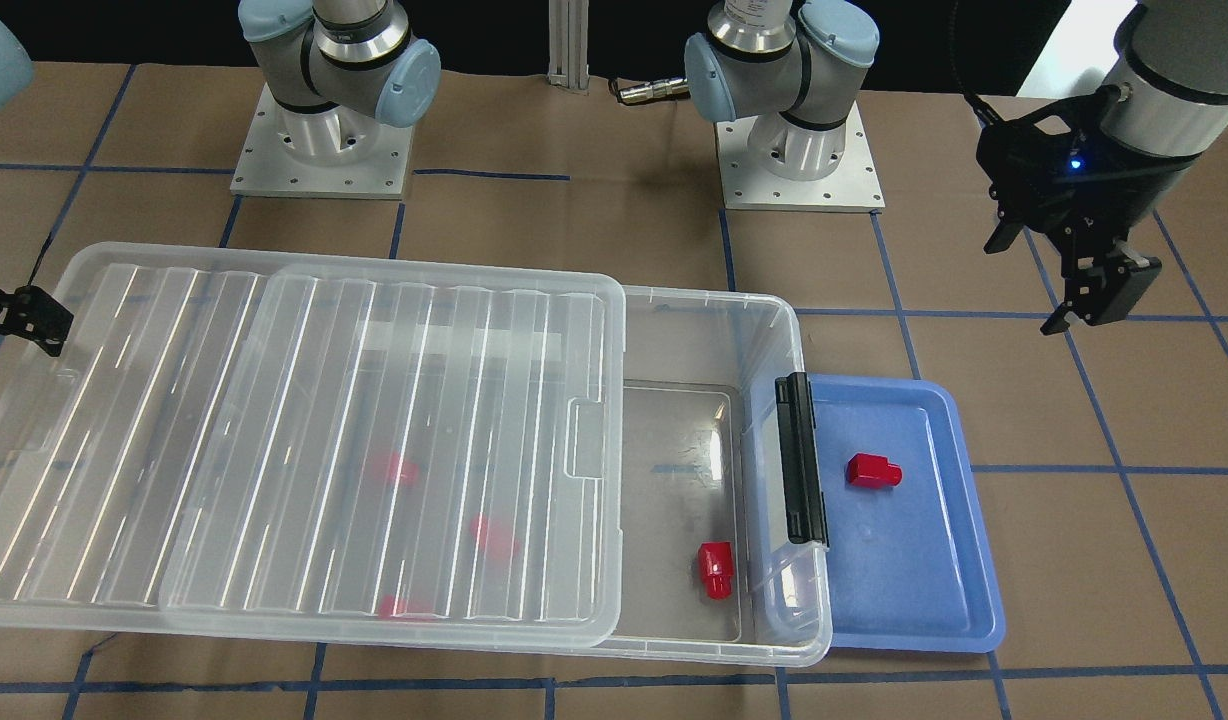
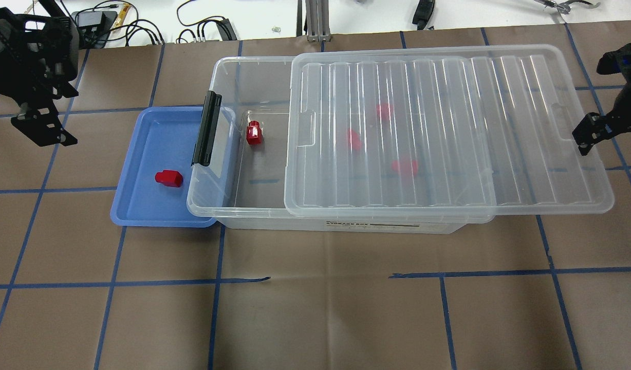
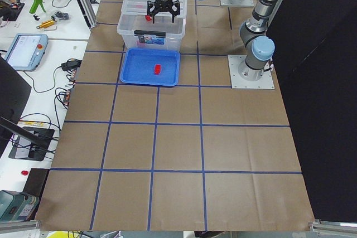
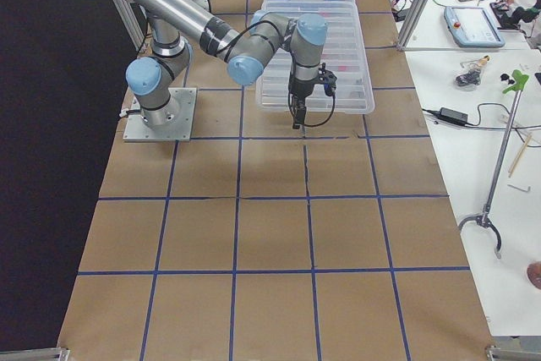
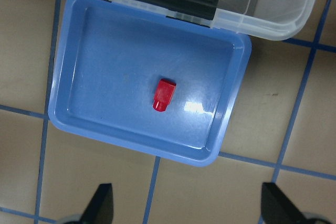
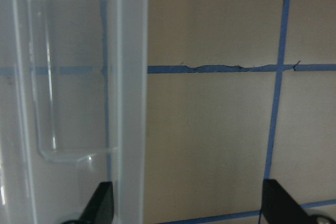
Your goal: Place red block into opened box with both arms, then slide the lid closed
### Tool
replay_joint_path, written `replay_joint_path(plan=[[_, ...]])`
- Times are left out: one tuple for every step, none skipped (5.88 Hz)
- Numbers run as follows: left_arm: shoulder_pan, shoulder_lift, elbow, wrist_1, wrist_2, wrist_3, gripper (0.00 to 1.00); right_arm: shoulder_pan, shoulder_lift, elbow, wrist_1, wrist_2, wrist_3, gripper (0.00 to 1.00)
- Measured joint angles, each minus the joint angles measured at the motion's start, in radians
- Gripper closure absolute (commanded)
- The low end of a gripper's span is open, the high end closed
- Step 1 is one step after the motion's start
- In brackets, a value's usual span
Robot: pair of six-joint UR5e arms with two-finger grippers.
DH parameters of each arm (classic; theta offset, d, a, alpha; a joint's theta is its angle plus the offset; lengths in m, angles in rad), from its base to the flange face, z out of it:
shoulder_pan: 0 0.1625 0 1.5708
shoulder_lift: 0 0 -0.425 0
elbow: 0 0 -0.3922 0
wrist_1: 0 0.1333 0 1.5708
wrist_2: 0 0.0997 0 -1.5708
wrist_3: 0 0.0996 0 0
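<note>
Left gripper [image 5: 189, 205] first: from my end it hangs in the air off the outer side of the blue tray [image 2: 141, 208], fingers spread wide and holding nothing. Its wrist camera looks straight down on the tray, where the red block [image 2: 169, 178] lies on its side near the middle, well apart from the fingers.

At the other end the right gripper [image 6: 189, 205] is just as wide open and empty. The end rim of the lid [image 2: 449, 128] runs up between its fingers, close to one of them; I cannot tell whether they touch.

On the brown surface [image 2: 315, 308] the box [image 2: 228, 67] has its black latch bar [image 2: 205, 128] at the tray end, and its rim overlaps the tray's edge as I see it from above. The lid sits shifted toward the robot's right, overhanging that end and leaving the latch end uncovered. A second red block [image 2: 254, 132] lies in the uncovered part, and three more red pieces [image 2: 352, 139] show blurred through the ribbed lid
</note>
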Motion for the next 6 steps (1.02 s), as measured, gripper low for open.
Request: replay_joint_path(plan=[[0.012,-0.009,0.002,0.000,-0.005,0.011,0.02,-0.025,0.001,-0.016,-0.001,-0.014,-0.027,0.00],[0.016,-0.031,-0.003,0.004,-0.011,0.016,0.02,-0.045,0.001,-0.037,-0.001,-0.028,-0.049,0.00],[0.018,-0.074,-0.011,0.008,-0.012,0.034,0.02,-0.055,-0.007,-0.066,0.008,-0.040,-0.061,0.00],[0.020,-0.132,-0.017,0.014,-0.012,0.093,0.02,-0.042,-0.026,-0.106,0.044,-0.046,-0.051,0.00],[0.020,-0.191,-0.022,0.044,-0.011,0.167,0.02,0.004,-0.046,-0.156,0.118,-0.044,0.002,0.00],[0.017,-0.247,-0.026,0.088,-0.011,0.218,0.02,0.080,-0.065,-0.209,0.223,-0.027,0.120,0.00]])
